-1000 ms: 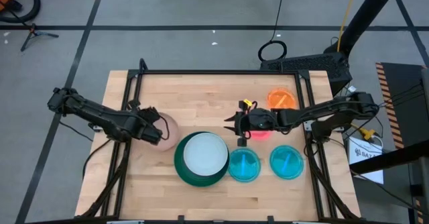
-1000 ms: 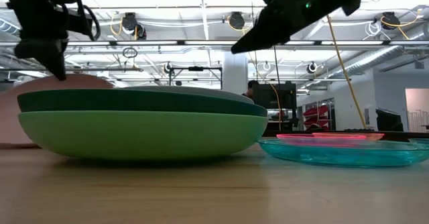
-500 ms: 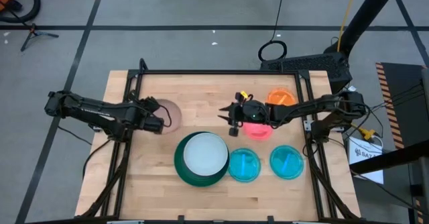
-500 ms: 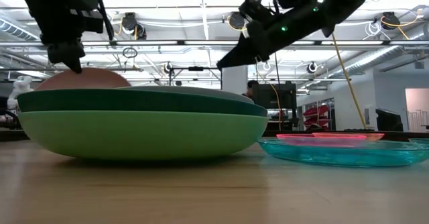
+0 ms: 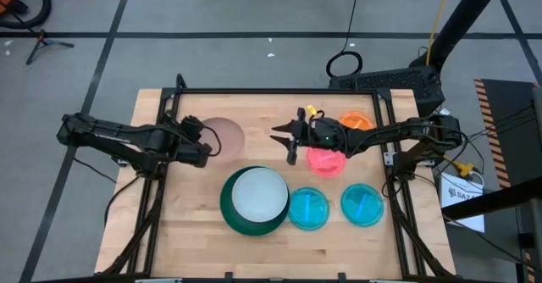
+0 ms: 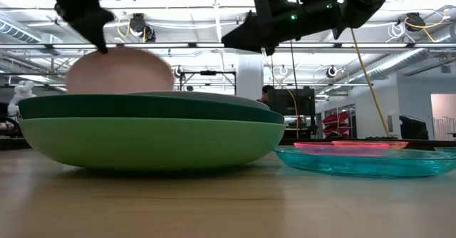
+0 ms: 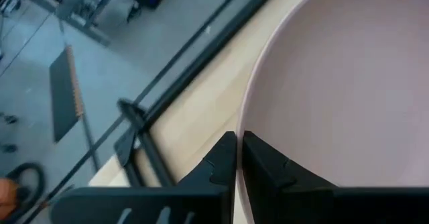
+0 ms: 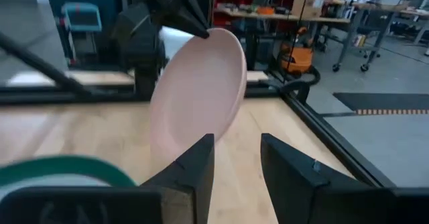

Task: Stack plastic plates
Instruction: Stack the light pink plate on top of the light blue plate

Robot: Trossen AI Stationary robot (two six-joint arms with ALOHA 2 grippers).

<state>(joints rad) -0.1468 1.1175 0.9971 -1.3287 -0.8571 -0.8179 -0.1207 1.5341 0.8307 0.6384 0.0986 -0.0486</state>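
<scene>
1. Left gripper (image 5: pixel 206 150): left of centre on the tabletop (image 5: pixel 254 109), fingers (image 7: pixel 224 158) pinched tight on the rim of the salmon pink plate (image 5: pixel 223 135). The plate is lifted clear and tilted steeply.
2. Stack, near front centre: pale blue plate (image 5: pixel 257 193) nested in the dark green plate (image 5: pixel 230 215), which sits in the light green plate (image 6: pixel 153 142), as the low view shows.
3. Right gripper (image 5: pixel 285 139): raised above mid-tabletop, jaws apart, holding nothing, facing the lifted plate.
4. Two translucent blue plates (image 5: pixel 308 208) (image 5: pixel 362 204): side by side on the tabletop, right of the stack.
5. Hot pink plate (image 5: pixel 324 161) and bright orange plate (image 5: pixel 357 124): back right, under the right arm.
6. Step in hand, as judged: bring the salmon pink plate to the right gripper and hand it over. Then level it before lowering, centre it over the pale blue plate, and release low so that it does not slide off.
</scene>
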